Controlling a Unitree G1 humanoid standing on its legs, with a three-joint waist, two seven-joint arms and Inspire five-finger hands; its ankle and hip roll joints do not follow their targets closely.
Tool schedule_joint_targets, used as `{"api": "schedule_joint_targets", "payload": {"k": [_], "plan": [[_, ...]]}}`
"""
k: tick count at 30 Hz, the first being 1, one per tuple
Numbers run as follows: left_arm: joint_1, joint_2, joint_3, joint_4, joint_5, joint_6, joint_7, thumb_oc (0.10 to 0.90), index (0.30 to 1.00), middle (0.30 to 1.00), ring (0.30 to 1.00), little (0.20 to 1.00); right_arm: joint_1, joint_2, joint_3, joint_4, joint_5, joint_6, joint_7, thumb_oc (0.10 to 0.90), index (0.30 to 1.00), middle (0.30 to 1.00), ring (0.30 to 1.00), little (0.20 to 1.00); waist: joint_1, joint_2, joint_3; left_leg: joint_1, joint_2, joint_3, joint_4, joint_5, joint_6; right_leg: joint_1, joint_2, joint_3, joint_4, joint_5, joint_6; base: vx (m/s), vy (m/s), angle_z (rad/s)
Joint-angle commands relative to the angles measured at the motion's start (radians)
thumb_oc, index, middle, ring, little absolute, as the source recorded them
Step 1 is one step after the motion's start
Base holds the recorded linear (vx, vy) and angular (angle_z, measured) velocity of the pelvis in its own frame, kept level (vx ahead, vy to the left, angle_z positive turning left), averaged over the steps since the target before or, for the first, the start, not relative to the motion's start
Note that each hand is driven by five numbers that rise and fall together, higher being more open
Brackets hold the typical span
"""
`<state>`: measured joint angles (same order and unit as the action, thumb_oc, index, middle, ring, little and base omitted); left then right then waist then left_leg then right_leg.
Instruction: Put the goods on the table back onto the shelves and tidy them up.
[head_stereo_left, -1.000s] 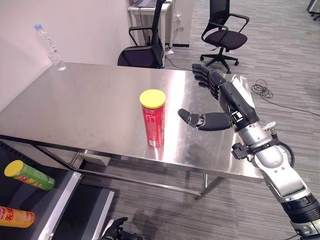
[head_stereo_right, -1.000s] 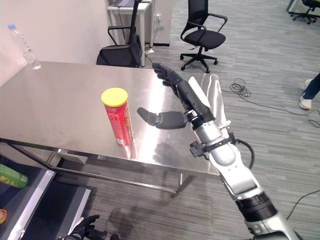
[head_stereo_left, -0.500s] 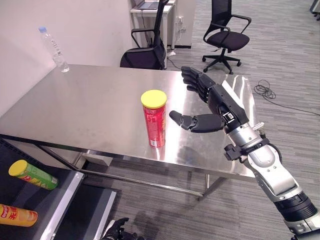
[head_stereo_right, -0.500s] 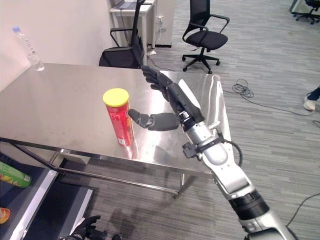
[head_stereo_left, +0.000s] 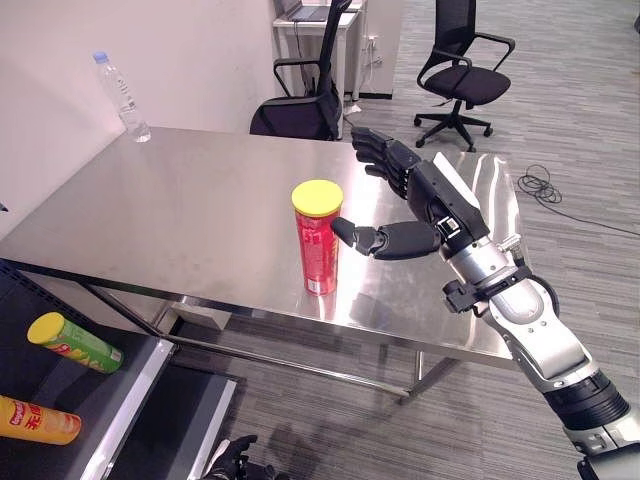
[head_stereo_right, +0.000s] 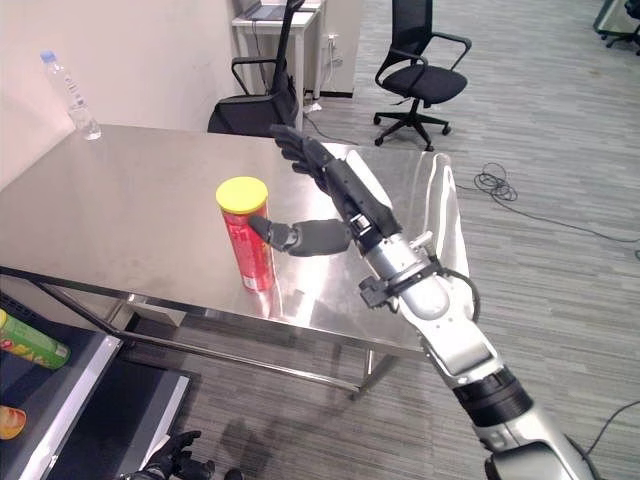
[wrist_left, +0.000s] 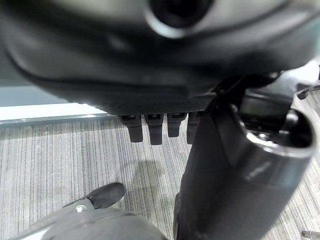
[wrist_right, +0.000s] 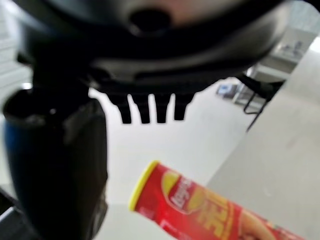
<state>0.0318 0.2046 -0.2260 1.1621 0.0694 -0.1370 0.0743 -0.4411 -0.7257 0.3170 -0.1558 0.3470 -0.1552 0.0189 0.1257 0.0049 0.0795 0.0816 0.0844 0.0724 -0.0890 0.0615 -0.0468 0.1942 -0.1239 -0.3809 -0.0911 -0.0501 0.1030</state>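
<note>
Item: tall red cylindrical snack can with a yellow plastic lid (head_stereo_left: 319, 238). Location: upright on the polished steel surface (head_stereo_left: 180, 210), near its front edge, well apart from everything else on it.

Item: my right robot hand (head_stereo_left: 410, 205). State: released, fingers straight and spread, thumb (head_stereo_left: 375, 239) extended toward the can. The thumb tip sits just beside the can's upper wall; whether it touches I cannot tell. The fingers (head_stereo_left: 378, 155) stop short of the can, behind it and to its right. Nothing is grasped yet.

Item: my left robot hand (wrist_left: 155, 127). State: relaxed, fingers hanging straight over the striped grey carpet, holding nothing, idle.

Item: clear plastic water bottle with a blue cap (head_stereo_left: 122, 97), standing at the far left corner of the surface.

Item: dark shelf (head_stereo_left: 60, 400) at lower left, carrying a green snack can with a yellow lid (head_stereo_left: 75, 343) and an orange snack can (head_stereo_left: 38, 421), both standing upright.

Step in hand, as I judge it: grasping the red can for transfer to the shelf.

Handling notes: the can is tall, narrow and light, so a sideways nudge from my thumb could tip it. I should centre the can between thumb and fingers first, then wrap around the middle of the body, below the lid. Close evenly from both sides, firm without crushing the thin wall. Lift straight up before swinging left.
</note>
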Motion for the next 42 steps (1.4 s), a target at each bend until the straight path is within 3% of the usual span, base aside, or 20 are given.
{"api": "schedule_joint_targets", "payload": {"k": [1, 42], "plan": [[0.05, 0.008, -0.074, 0.109, 0.013, 0.012, -0.007, 0.8, 0.9, 0.9, 0.9, 0.9, -0.173, 0.0, 0.002, 0.001, -0.033, -0.068, -0.032, 0.8, 0.9, 0.9, 0.9, 0.9, 0.042, -0.04, -0.033, -0.009, -0.006, -0.016, 0.002, -0.066, -0.048, -0.047, -0.004, 0.049, 0.004, 0.04, 0.033, 0.0, 0.0, 0.0], [0.117, 0.024, -0.15, -0.053, -0.062, 0.005, -0.055, 0.8, 0.9, 0.9, 0.9, 0.9, -0.329, 0.021, 0.095, 0.183, -0.099, -0.023, -0.048, 0.8, 0.9, 0.9, 0.9, 0.9, 0.081, -0.029, -0.021, -0.02, -0.023, -0.044, 0.002, -0.071, -0.029, -0.049, -0.013, 0.032, 0.004, 0.046, 0.037, 0.0, 0.004, 0.02]]}}
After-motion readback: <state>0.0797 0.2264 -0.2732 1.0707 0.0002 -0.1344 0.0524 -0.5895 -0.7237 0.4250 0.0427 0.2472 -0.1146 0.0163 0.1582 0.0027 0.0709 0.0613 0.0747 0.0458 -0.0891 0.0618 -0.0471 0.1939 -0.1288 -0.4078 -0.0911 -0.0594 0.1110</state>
